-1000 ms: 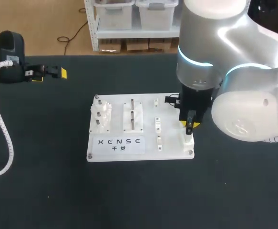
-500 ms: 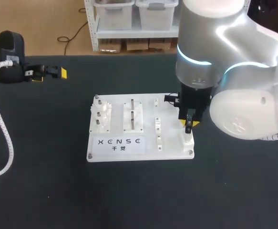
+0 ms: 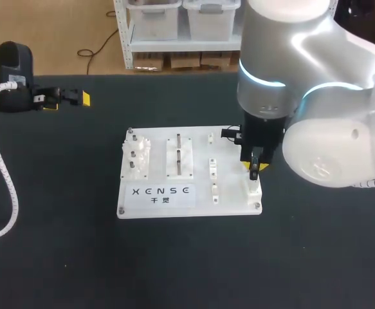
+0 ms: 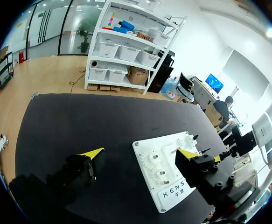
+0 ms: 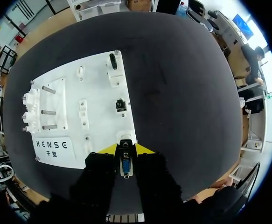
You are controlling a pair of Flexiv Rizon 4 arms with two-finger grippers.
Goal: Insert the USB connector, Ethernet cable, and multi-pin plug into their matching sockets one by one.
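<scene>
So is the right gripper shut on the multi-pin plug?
Shut: the right gripper clamps the multi-pin plug from both sides, over the white board.

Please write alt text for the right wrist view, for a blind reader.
The right end effector holds the plug between its yellow tips, with a socket just ahead, at a corner of the white board.

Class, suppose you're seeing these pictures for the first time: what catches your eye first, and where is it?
The big silver right arm dominates; the right gripper hangs over the white board's near right corner, fingers clamped on a blue-faced multi-pin plug. The left gripper sits open and empty at the table's far left.
</scene>
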